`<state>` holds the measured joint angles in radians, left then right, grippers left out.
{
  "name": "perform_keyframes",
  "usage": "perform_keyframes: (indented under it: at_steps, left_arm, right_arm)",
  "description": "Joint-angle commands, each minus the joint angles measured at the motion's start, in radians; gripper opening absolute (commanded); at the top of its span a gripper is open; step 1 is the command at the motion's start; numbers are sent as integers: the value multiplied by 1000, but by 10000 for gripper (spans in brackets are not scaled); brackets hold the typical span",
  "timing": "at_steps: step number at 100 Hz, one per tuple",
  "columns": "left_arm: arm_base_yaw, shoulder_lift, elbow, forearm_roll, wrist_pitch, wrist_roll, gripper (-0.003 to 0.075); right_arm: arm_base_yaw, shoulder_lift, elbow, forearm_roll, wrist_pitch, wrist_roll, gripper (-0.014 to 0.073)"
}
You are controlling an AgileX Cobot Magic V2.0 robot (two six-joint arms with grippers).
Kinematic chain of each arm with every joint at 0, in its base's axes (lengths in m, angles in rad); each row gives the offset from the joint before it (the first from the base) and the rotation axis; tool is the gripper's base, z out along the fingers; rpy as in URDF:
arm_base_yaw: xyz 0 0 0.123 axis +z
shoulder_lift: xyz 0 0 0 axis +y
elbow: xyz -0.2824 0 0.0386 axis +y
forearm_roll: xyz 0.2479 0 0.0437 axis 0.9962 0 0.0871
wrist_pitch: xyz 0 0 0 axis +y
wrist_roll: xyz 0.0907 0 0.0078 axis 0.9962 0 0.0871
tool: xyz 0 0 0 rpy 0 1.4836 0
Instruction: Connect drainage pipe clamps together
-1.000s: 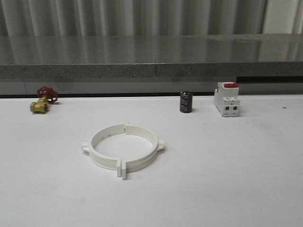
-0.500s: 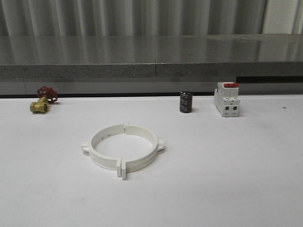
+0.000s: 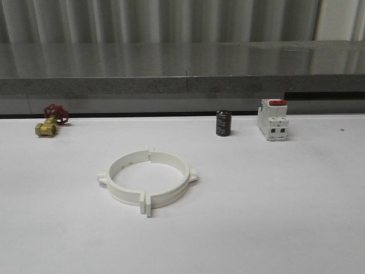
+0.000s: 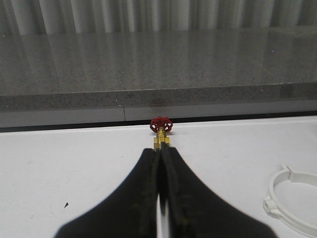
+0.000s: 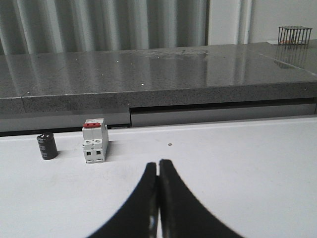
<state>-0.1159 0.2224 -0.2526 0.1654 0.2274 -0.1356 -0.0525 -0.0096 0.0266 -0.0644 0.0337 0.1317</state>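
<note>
The two white drainage pipe clamps lie on the white table as one closed ring, the left half [image 3: 112,181] and the right half [image 3: 183,181] meeting flange to flange at the far and near sides. A small tab sticks out on each side. Part of that ring [image 4: 272,187] shows in the left wrist view, off to one side of my left gripper [image 4: 160,148]. The left gripper is shut with nothing in it and points toward the brass valve. My right gripper [image 5: 158,162] is shut and holds nothing, hovering over bare table.
A brass valve with a red handle [image 3: 50,123] [image 4: 161,130] sits at the back left. A black capacitor [image 3: 223,123] [image 5: 47,146] and a white breaker with a red switch [image 3: 272,120] [image 5: 94,141] stand at the back right. A grey stone ledge [image 3: 182,74] bounds the table's far edge.
</note>
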Motion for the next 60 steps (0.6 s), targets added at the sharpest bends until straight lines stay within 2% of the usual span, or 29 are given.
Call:
perform_keyframes:
  at_steps: [1,20,29,34,60]
  left_arm:
    - [27,-67,54,0,-135,-42,-21]
    - [82,-219,229,-32,-176,0,-21]
    - [98,-256,304,-90,-244,16,-21]
    - [102,-256,293,-99,-174,45,-21]
    - [106,-256,300,-71,-200,61,-21]
  right_arm:
    - [-5,-19,-15,-1,-75,-6,-60]
    - [-5,-19,-15,-1,-75,-6,-60]
    - [-5,-19,-15,-1,-75,-6,-60]
    - [-5,-19,-16,-1,-75,-6,-60]
    - [-5,-19,-16,-1,-75,-6,-60]
